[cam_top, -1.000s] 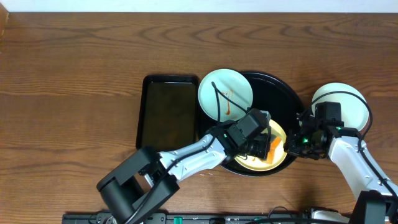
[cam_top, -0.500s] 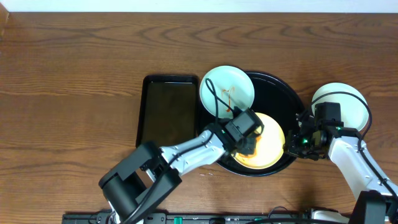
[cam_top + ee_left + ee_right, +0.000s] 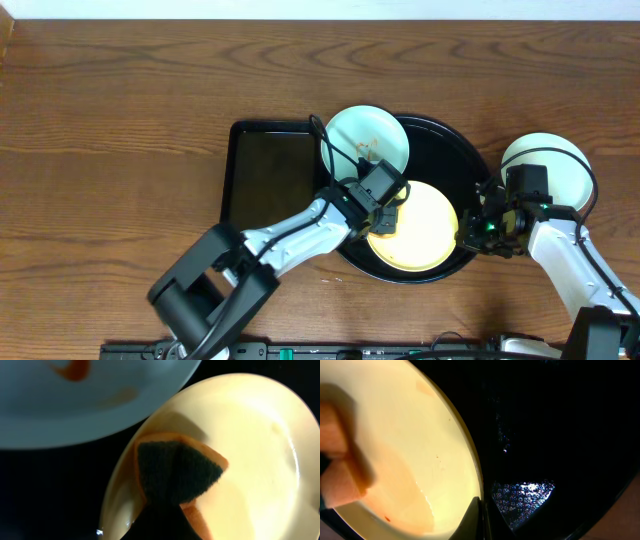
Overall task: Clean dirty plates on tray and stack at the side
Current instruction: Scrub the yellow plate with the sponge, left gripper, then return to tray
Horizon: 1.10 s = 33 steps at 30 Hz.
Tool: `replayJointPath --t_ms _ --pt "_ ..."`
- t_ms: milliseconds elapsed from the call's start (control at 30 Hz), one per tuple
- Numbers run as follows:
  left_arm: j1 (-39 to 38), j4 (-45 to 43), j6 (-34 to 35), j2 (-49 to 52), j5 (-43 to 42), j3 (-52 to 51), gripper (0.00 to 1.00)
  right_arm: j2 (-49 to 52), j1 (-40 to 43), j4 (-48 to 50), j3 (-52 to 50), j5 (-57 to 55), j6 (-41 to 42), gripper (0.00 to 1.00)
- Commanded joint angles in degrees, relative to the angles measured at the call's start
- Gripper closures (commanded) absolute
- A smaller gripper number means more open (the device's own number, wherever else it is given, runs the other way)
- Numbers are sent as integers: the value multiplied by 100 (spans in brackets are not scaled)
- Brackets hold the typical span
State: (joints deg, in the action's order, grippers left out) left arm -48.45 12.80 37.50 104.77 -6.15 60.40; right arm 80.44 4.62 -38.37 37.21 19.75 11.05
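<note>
Two robot claws work on a yellow plate in the round tray.

The brown wood table (image 3: 120,120) fills the view from above. The round black tray (image 3: 450,145) sits right of the middle, and a small black tray (image 3: 270,180) lies touching its left side. The yellow plate (image 3: 425,235) lies in the lower part of the round tray. A blue plate (image 3: 375,135) with orange smears rests on the round tray's upper left rim. The other blue plate (image 3: 565,175) sits on the table, just beside the tray's right edge. An orange sponge (image 3: 175,472) with a dark green face presses on the yellow plate. The left claw (image 3: 385,208) is squeezed tight on the sponge. The right claw (image 3: 468,232) pinches the yellow plate's right rim.
</note>
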Motion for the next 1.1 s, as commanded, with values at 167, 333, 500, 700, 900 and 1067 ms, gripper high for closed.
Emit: replayJointPath --t_ms 167,333,500,700,900,1067 --pt "334 938 -341 -1370 535 70 93 -63 -35 190 -20 -20 -42 79" --pt "892 1405 -343 -1696 734 70 93 -63 -50 503 -20 -20 -44 79" --pt "1788 1606 -341 -1700 767 46 92 -61 -66 802 -22 -24 -168 76" --pt "2533 1633 -341 -1676 986 -46 92 -61 -66 977 -22 -28 -306 74" --pt "2793 1694 -343 -1443 988 -61 92 -50 -66 1110 -87 -26 -306 74" --pt "2791 1696 -341 -1241 988 -61 92 50 -66 1362 -306 -17 -299 75"
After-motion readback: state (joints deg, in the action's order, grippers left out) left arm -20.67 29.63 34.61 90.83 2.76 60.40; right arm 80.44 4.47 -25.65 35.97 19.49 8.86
